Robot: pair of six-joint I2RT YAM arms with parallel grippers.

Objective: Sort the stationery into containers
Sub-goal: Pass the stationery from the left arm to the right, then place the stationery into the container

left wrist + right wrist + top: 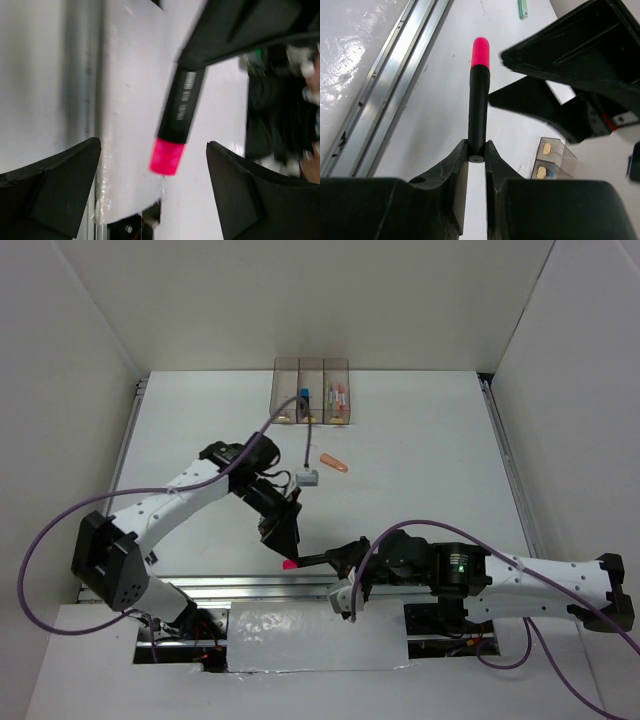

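- Near edge, just past the rail (395, 75): the pink highlighter (182, 105) is up off the table (420, 440), roughly level. Its pink end points left and its black barrel runs right.
- The right gripper (476, 150) has its jaws clamped on the very tail of the black barrel. An end grip leaves almost the whole length sticking out, which should suit dropping it lengthwise into a narrow bin.
- The left gripper (285, 540) comes in from the far-left with its jaws spread wide either side of the pink end. There is a clear gap on both sides and no contact, so the right arm alone carries the highlighter.
- My read is a handover point: the pen sits mid-span between the two arms, with the right one owning it.
- Mid table: one orange pen (335, 463) lies loose and unsorted. Just left of it is the left arm's grey wrist camera on its purple cable.
- Far edge, centre: the containers (311, 372) are three bins in a row.
 - The middle bin holds something blue.
 - The right bin holds pinkish pens.
 - I can't tell what is in the left bin.
- The highlighter is well apart from the bins, so the carry spans the full table depth.
- Risk: with a tail-end grip the pen could pivot if the tip clips a bin wall.
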